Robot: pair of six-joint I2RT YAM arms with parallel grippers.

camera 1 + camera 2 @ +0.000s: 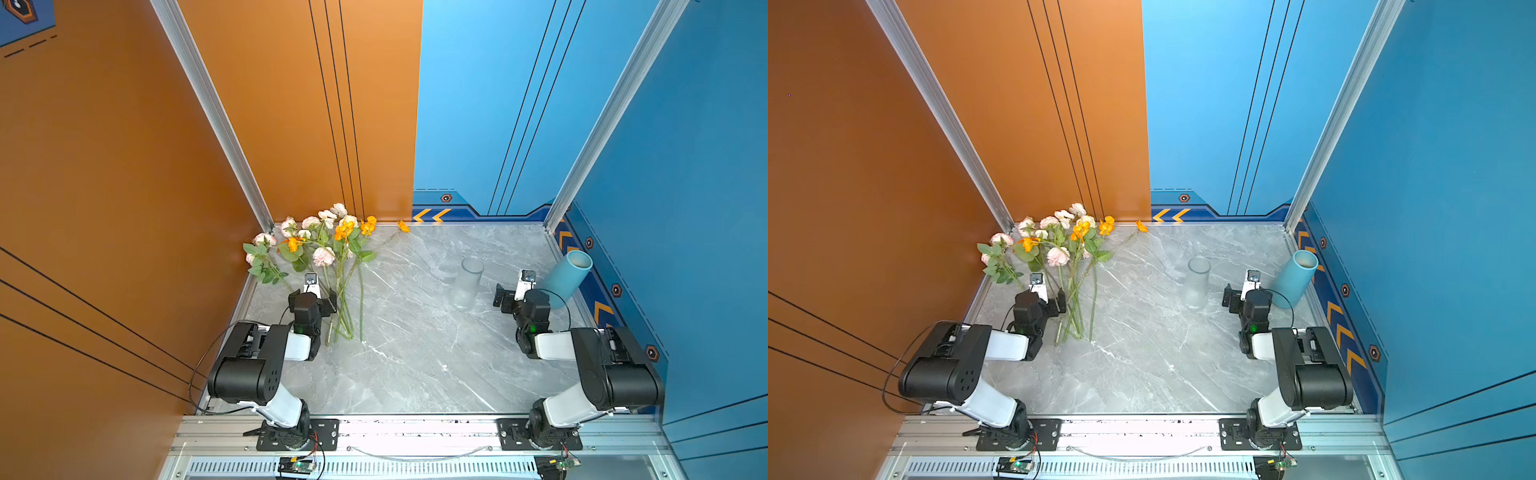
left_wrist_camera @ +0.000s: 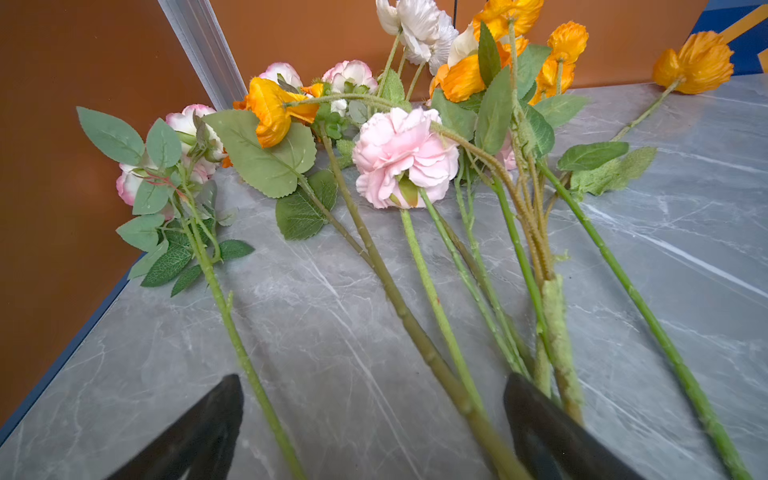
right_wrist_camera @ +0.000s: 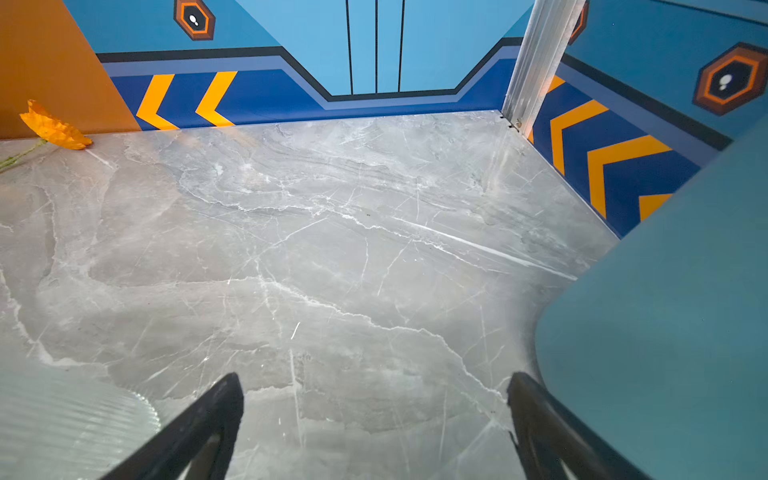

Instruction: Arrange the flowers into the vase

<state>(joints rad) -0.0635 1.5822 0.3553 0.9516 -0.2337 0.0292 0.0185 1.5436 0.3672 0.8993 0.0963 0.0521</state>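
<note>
Right wrist: glass vase (image 3: 70, 424) mostly off-frame.

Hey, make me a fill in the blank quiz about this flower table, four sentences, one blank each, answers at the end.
1. The flowers lie on the marble table; the glass vase holds ___ of them.
2. The left claw, over the stems, is ___.
3. The right claw sits between the glass vase and the blue cylinder, gripping ___.
4. The lone bloom lying apart from the bunch is ___.
Missing words: none; open; nothing; orange.
</note>
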